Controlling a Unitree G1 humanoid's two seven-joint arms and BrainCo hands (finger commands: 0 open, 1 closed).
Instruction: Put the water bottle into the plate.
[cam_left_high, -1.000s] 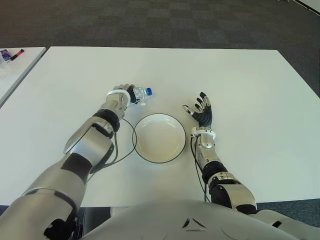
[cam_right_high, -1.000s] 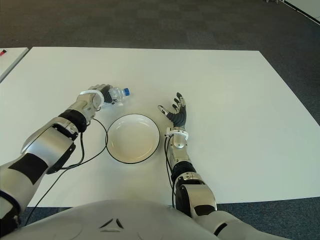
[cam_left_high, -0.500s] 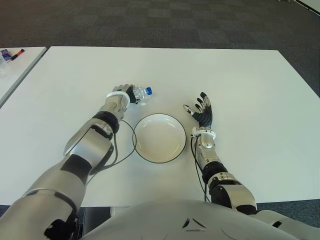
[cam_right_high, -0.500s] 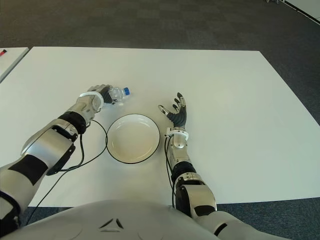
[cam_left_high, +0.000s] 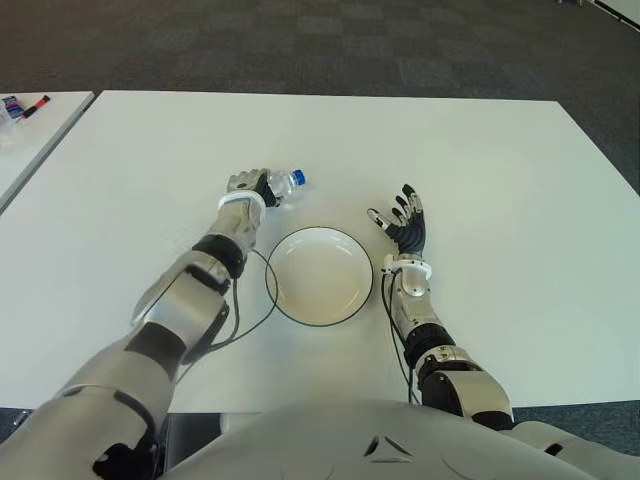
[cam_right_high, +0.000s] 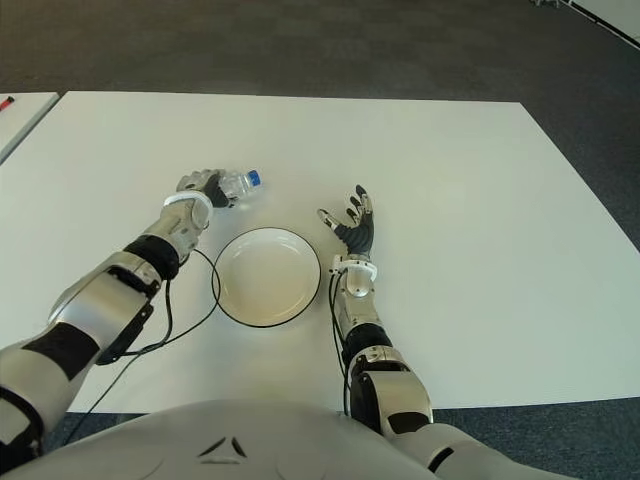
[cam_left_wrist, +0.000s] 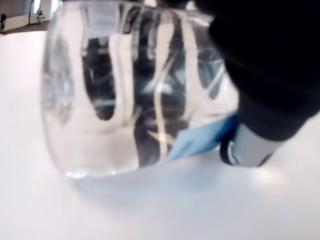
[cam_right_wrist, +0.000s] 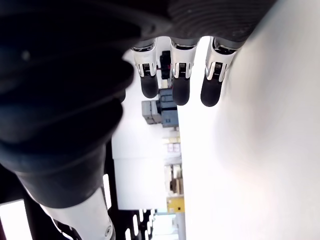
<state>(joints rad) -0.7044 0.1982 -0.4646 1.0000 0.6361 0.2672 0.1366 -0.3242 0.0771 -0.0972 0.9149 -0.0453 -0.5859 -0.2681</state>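
A small clear water bottle (cam_left_high: 283, 185) with a blue cap lies on its side on the white table (cam_left_high: 480, 160), just beyond the upper left rim of the plate. My left hand (cam_left_high: 252, 187) is curled around the bottle's body; its wrist view fills with the clear bottle (cam_left_wrist: 135, 90) and a dark finger over it. The white plate (cam_left_high: 320, 275) with a dark rim sits empty at the table's middle. My right hand (cam_left_high: 405, 222) shows just right of the plate, fingers spread and holding nothing.
A black cable (cam_left_high: 250, 305) loops from my left forearm across the table beside the plate. A second white table (cam_left_high: 30, 130) with small items stands at the far left. Dark carpet lies beyond the table's far edge.
My left hand with the bottle has shifted slightly right and away from me, toward the plate's far side. The right hand has not moved.
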